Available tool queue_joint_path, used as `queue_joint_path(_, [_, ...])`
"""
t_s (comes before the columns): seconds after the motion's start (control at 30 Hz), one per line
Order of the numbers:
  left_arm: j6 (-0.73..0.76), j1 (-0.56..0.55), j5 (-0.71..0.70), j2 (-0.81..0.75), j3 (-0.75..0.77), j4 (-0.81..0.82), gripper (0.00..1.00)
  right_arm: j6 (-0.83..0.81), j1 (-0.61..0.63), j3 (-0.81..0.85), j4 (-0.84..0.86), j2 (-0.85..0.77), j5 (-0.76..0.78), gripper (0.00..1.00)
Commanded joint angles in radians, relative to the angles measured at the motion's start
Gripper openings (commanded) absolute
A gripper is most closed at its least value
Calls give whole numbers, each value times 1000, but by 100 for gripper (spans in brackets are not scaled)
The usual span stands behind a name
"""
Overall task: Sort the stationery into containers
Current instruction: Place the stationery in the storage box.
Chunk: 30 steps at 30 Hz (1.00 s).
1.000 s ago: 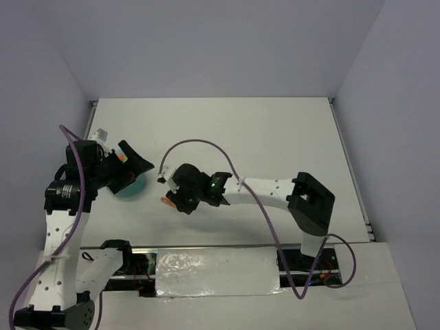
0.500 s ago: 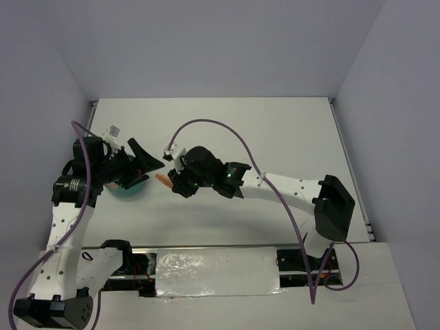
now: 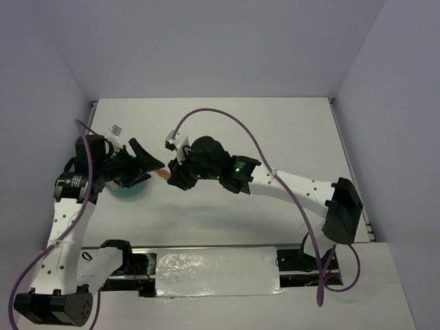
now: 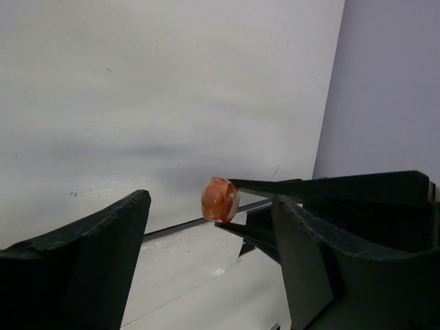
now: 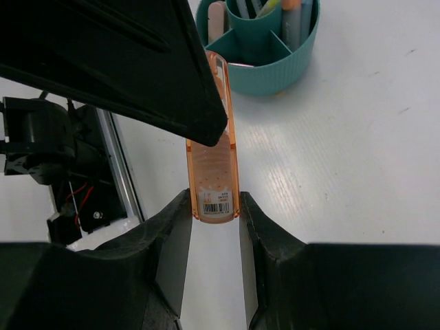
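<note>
My right gripper (image 5: 214, 206) is shut on an orange marker (image 5: 213, 161) and holds it in the air just short of the teal divided bowl (image 5: 289, 69). The bowl holds several pens and markers. In the top view the right gripper (image 3: 172, 177) and its marker (image 3: 165, 175) sit just right of the bowl (image 3: 130, 190). My left gripper (image 3: 150, 169) is open and empty above the bowl's right side. In the left wrist view the marker's end (image 4: 220, 199) hangs between the open left gripper's (image 4: 213, 254) fingers without touching them.
One black finger of the left gripper (image 5: 124, 55) hangs over the marker in the right wrist view. The table's near edge with a metal rail (image 5: 120, 172) lies to the left there. White table (image 3: 275, 137) stretches behind and right of the arms.
My right arm has reached up and left, carrying the orange marker to the bowl and between the left gripper's fingers. My left gripper has swung right and stays open.
</note>
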Motion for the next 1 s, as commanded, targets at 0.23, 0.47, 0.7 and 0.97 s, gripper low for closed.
queue_joint_path(0.23, [3, -6, 63, -2, 27, 72, 15, -10, -23, 84, 5, -20, -96, 15])
queue_joint_path(0.47, [2, -6, 23, -8, 10, 81, 0, 58, -56, 106, -5, 11, -113, 82])
queue_joint_path(0.7, [172, -5, -489, 90, 156, -98, 0, 130, -148, -5, 3, -73, -73, 100])
queue_joint_path(0.97, [464, 3, -731, 191, 94, 87, 0, 52, -171, -91, -69, -193, -43, 100])
